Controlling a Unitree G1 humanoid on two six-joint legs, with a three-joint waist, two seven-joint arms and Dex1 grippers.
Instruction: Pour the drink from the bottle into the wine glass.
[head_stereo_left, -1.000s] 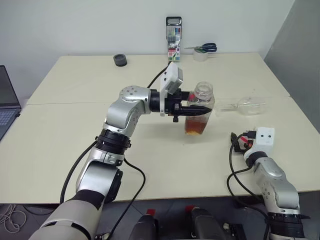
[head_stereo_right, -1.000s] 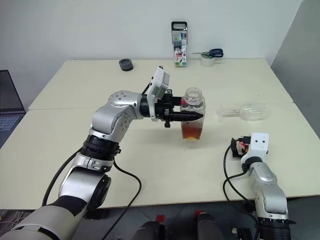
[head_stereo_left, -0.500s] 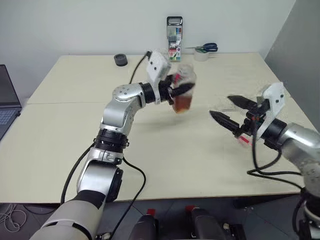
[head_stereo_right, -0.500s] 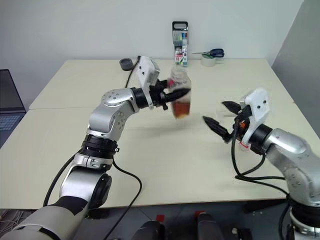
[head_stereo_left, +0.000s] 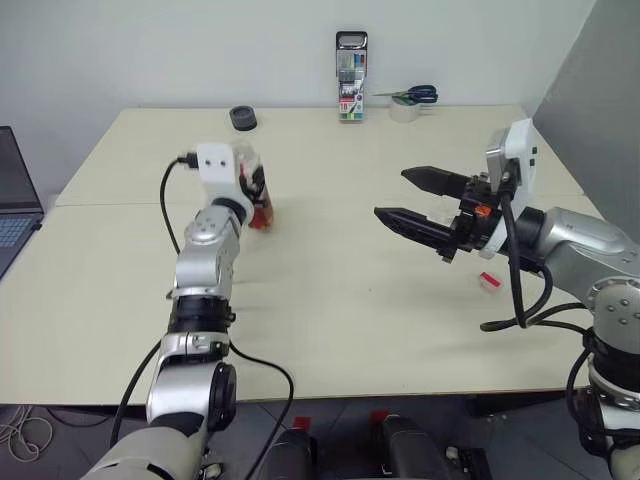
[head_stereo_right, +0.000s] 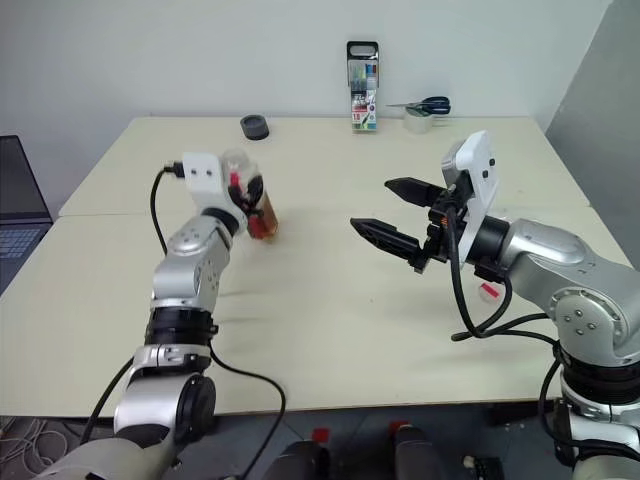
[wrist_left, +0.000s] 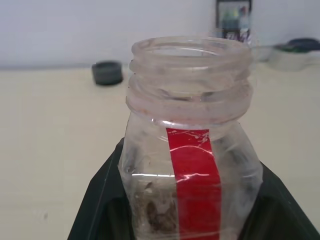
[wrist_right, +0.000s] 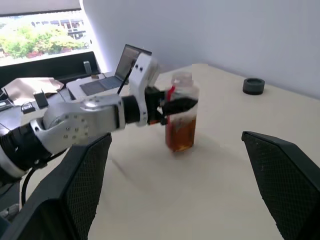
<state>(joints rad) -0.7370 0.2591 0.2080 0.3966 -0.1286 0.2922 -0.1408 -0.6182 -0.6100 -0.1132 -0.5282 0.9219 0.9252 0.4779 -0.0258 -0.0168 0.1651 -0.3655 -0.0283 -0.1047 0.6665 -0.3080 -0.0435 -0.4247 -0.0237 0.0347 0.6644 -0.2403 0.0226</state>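
Left gripper (wrist_right: 176, 106), two black fingers, is pinched on the small squat clear plastic bottle (wrist_right: 182, 113) with a red label strip. The bottle is upright, neck open with no cap on it, at the left part of the cream table (head_stereo_left: 330, 290), about mid-depth. Whether its base touches the tabletop cannot be told. Translucent reddish-brown drink (wrist_right: 180, 134) fills the lower part of the bottle.

Right gripper (head_stereo_left: 412, 200) is raised over the right half of the table, its two black fingers spread wide with nothing between them, pointing left toward the bottle, well apart from it.

At the far edge: a black round cap-like object (head_stereo_left: 241, 119), a tall marker pack (head_stereo_left: 350, 76), and scissors (head_stereo_left: 410, 96) lying on a tape roll. A small red-and-white item (head_stereo_left: 489, 281) lies below the right arm.
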